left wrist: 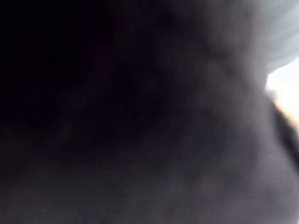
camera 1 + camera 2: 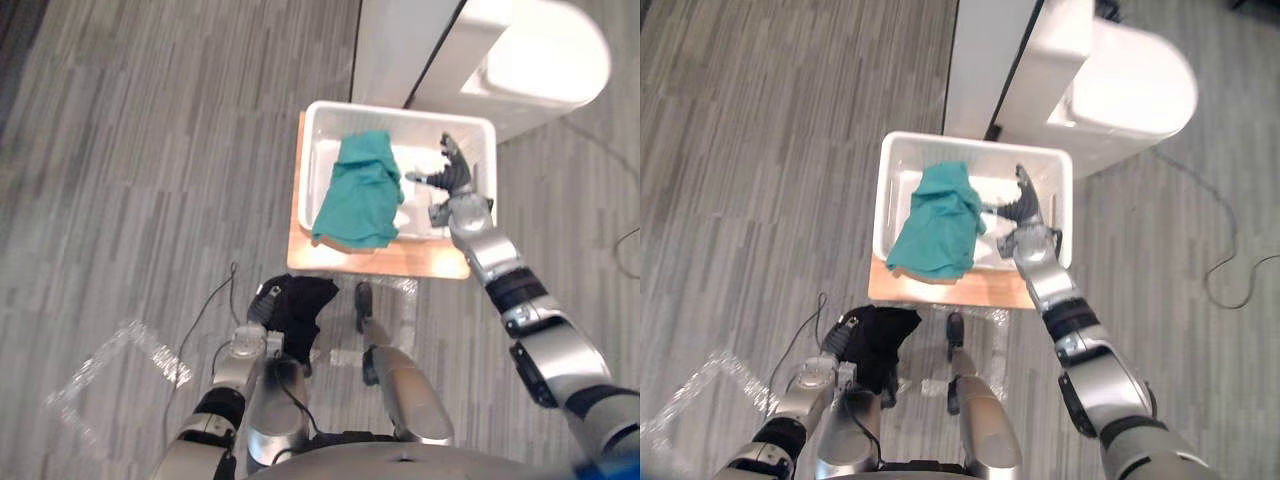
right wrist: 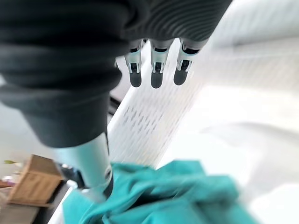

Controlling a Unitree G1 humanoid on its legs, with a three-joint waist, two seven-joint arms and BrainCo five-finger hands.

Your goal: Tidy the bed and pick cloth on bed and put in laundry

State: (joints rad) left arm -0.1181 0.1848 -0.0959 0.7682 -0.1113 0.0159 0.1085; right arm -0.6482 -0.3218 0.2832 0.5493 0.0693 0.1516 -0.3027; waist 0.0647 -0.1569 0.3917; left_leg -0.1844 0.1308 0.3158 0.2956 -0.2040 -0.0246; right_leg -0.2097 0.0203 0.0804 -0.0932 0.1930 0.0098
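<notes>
A teal cloth [image 2: 360,195] hangs over the near left rim of a white perforated laundry basket [image 2: 400,110], partly inside and partly spilling out. My right hand [image 2: 452,180] hovers open over the basket's right half, just right of the cloth and apart from it. In the right wrist view its straight fingers [image 3: 156,70] point at the basket wall, with the teal cloth [image 3: 177,191] below the thumb. My left hand [image 2: 290,305] hangs low at the near left as a dark shape. It holds a black cloth.
The basket stands on a wooden board [image 2: 400,262] above the grey plank floor. A white toilet [image 2: 500,50] rises right behind the basket. Pale tape marks [image 2: 120,360] lie on the floor at the near left.
</notes>
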